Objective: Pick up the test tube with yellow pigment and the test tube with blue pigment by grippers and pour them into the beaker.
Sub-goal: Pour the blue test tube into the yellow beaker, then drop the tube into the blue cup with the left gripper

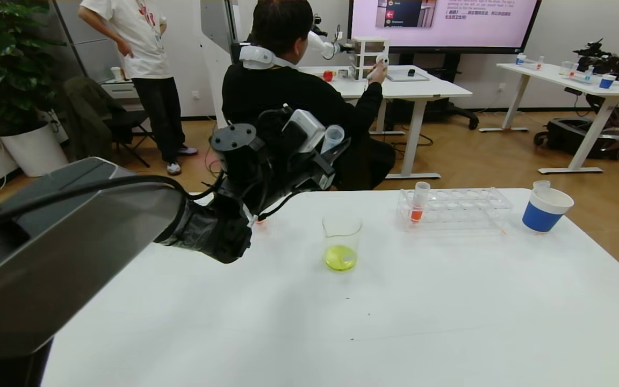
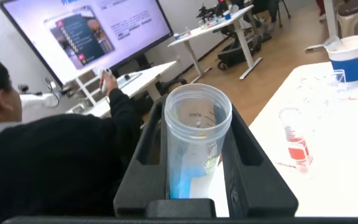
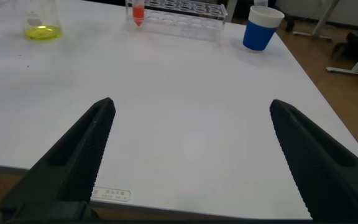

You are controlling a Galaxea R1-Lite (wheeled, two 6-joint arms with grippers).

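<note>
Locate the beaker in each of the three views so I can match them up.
Head view: the beaker stands mid-table with yellow liquid at its bottom, right of the left gripper.
Left wrist view: not in it; the test tube with blue pigment fills the middle.
Right wrist view: far across the table, at the picture's edge.
Shared landmark: the blue-and-white paper cup.

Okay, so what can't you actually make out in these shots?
- Head view: the lower part of the test tube with blue pigment is hidden by the left gripper holding it.
- Left wrist view: the tube's bottom is hidden by the gripper's black body; the beaker is out of view.
- Head view: the right gripper does not appear.
- No view identifies the test tube with yellow pigment; only yellow liquid in the beaker shows.
- Head view: what stands inside the paper cup is too small to name.
</note>
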